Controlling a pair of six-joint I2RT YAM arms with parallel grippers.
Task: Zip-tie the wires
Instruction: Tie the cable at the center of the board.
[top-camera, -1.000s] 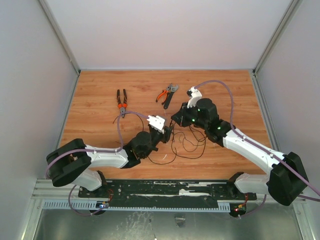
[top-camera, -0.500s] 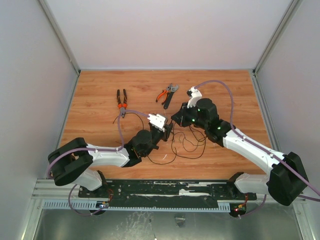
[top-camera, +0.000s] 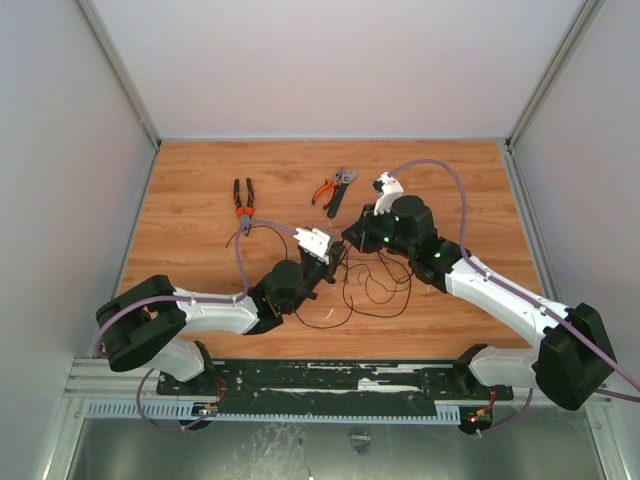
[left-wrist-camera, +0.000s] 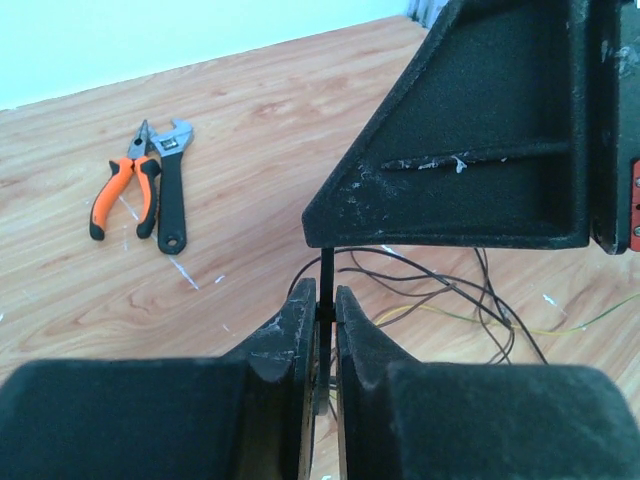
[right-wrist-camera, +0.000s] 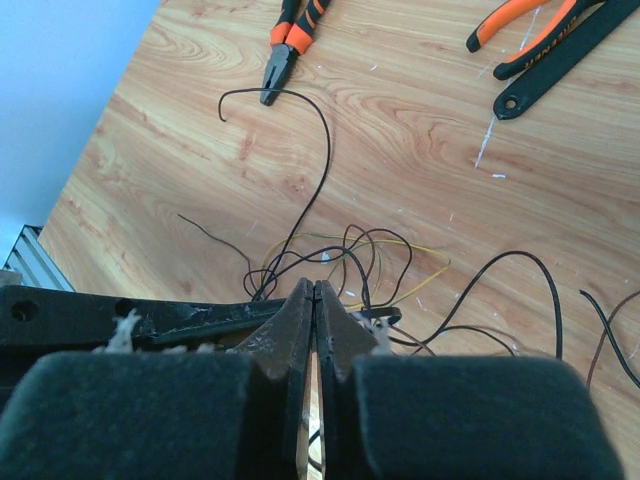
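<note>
The wires (top-camera: 375, 290) lie as a loose black tangle with a yellow strand on the wooden table, also seen in the right wrist view (right-wrist-camera: 340, 250) and the left wrist view (left-wrist-camera: 440, 290). My left gripper (left-wrist-camera: 326, 300) is shut on the zip tie (left-wrist-camera: 326, 275), which rises straight up to the underside of the right gripper (left-wrist-camera: 480, 130). My right gripper (right-wrist-camera: 315, 288) is shut on the zip tie's other part. A small black loop of the zip tie (right-wrist-camera: 383, 314) shows beside the right jaws over the wires. In the top view the grippers (top-camera: 340, 255) meet tip to tip.
Blunt-nosed pliers (top-camera: 243, 203) lie at the back left, with one wire end curling near their tip (right-wrist-camera: 290, 40). Orange-handled pliers (top-camera: 323, 189) and a black wrench (top-camera: 340, 190) lie at the back centre. Grey walls enclose the table (top-camera: 200, 180).
The left arm has shifted very slightly. Both grippers stay shut at the same spot over the wires.
</note>
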